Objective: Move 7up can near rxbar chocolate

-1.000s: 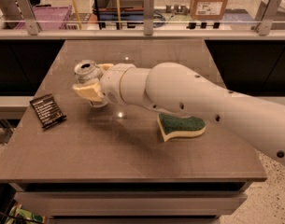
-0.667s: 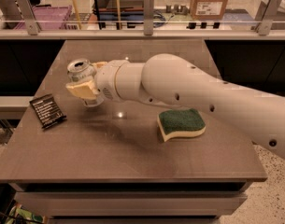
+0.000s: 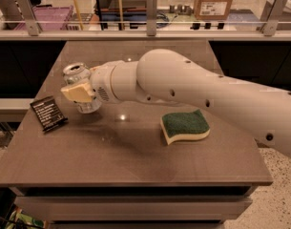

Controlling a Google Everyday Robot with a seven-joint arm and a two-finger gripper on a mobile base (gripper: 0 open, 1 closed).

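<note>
Counter (image 3: 135, 171) view, front to back: sponge (image 3: 185, 125) right, bar (image 3: 48, 112) left. Behind the bar, the gripper (image 3: 83, 95) has its jaws pinching the can (image 3: 76, 72), carried left lately and now near the bar. Nearly done, I'd say.

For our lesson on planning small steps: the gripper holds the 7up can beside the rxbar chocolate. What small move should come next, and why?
Probably settle the 7up can onto the table and release it. The gripper is shut on the can, which is already close beside the rxbar chocolate, with bare table beneath.
</note>
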